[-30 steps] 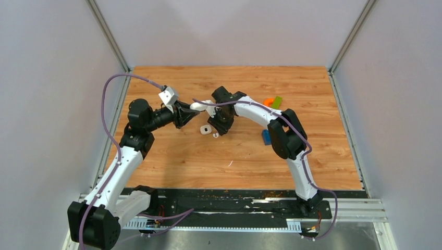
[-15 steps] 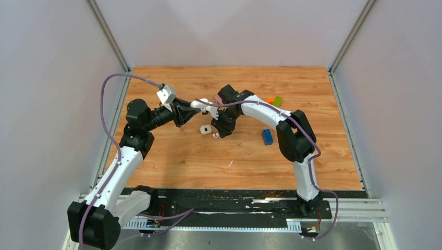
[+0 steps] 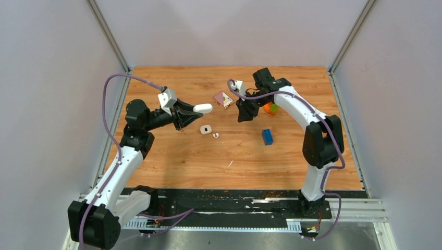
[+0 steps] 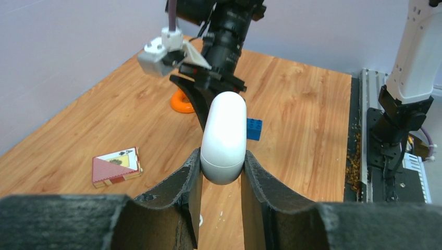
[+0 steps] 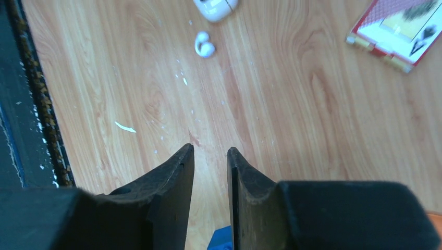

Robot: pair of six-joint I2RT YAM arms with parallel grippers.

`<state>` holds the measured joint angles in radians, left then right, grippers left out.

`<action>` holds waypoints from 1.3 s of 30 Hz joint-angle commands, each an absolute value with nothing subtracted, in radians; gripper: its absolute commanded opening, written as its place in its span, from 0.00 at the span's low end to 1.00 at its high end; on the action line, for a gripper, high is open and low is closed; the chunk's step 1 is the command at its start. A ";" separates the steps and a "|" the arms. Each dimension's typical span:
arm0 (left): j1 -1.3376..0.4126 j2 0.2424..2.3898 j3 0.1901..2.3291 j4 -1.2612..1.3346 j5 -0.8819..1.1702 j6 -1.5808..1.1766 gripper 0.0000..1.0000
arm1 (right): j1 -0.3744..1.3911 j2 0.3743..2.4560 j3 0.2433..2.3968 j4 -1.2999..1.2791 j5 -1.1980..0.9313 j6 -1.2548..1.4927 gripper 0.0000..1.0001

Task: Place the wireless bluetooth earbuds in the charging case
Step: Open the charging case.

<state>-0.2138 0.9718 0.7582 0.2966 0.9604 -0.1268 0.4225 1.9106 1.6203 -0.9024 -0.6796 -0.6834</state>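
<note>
The charging case [image 3: 205,129], small and cream-white with a dark dot, lies on the wood near the table's middle; its edge shows at the top of the right wrist view [image 5: 215,8]. A tiny white earbud [image 3: 216,135] lies just right of it [image 5: 203,45]; I cannot tell whether it is one bud or both. My left gripper [image 3: 194,110] hovers left of and above the case, shut on a smooth white oval pebble-shaped object [image 3: 203,108] [image 4: 224,136]. My right gripper [image 3: 242,115] hangs further back and right, slightly open and empty [image 5: 210,151].
A red-and-white card box [image 3: 223,98] lies at the back centre [image 5: 401,31]. An orange ring [image 3: 269,108] sits under the right arm, a blue brick [image 3: 267,136] in front of it. A thin white sliver [image 3: 230,163] lies nearer the front edge.
My right arm has pulled back and to the right, away from the case, uncovering the card box. My left gripper still holds the white oval object, having barely moved.
</note>
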 commanded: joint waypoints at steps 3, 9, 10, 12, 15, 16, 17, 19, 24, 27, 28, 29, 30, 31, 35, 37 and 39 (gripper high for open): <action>-0.210 0.995 0.739 0.377 1.013 -0.160 0.00 | 0.442 1.617 1.584 -0.738 -0.871 -0.698 0.30; -0.211 1.011 0.710 0.433 0.981 -0.198 0.00 | 0.580 1.395 1.513 -0.559 -0.815 -0.825 0.32; -0.212 1.016 0.706 0.447 0.976 -0.211 0.00 | 0.606 1.388 1.515 -0.571 -0.783 -0.862 0.32; -0.213 1.023 0.698 0.475 0.976 -0.232 0.00 | 0.651 1.392 1.521 -0.582 -0.743 -0.880 0.34; -0.222 1.022 0.695 0.466 1.002 -0.204 0.00 | 0.665 1.438 1.569 -0.590 -0.745 -0.794 0.39; -0.226 1.020 0.697 0.452 1.015 -0.186 0.00 | 0.664 1.462 1.599 -0.612 -0.759 -0.775 0.41; -0.228 1.017 0.696 0.439 1.023 -0.168 0.00 | 0.665 1.490 1.633 -0.650 -0.779 -0.771 0.42; -0.235 1.013 0.696 0.421 1.038 -0.144 0.00 | 0.667 1.544 1.692 -0.725 -0.814 -0.769 0.49; -0.258 1.000 0.692 0.400 1.044 -0.101 0.00 | 0.684 1.612 1.751 -0.789 -0.843 -0.742 0.55; -0.266 0.993 0.686 0.384 1.044 -0.072 0.00 | 0.689 1.622 1.754 -0.774 -0.845 -0.711 0.55; -0.269 0.992 0.685 0.382 1.048 -0.064 0.00 | 0.689 1.626 1.755 -0.767 -0.843 -0.698 0.55; -0.271 0.989 0.685 0.375 1.049 -0.053 0.00 | 0.690 1.629 1.756 -0.760 -0.840 -0.682 0.55; -0.274 0.987 0.686 0.366 1.055 -0.039 0.00 | 0.689 1.632 1.753 -0.752 -0.837 -0.659 0.55; -0.277 0.984 0.686 0.355 1.060 -0.021 0.00 | 0.688 1.634 1.754 -0.742 -0.836 -0.636 0.55; -0.292 0.970 0.703 0.252 1.075 0.112 0.00 | 0.679 1.656 1.764 -0.726 -0.849 -0.549 0.55; -0.296 0.966 0.704 0.238 1.077 0.130 0.00 | 0.672 1.665 1.767 -0.718 -0.851 -0.522 0.55; -0.298 0.966 0.704 0.239 1.080 0.129 0.00 | 0.666 1.670 1.770 -0.706 -0.848 -0.506 0.55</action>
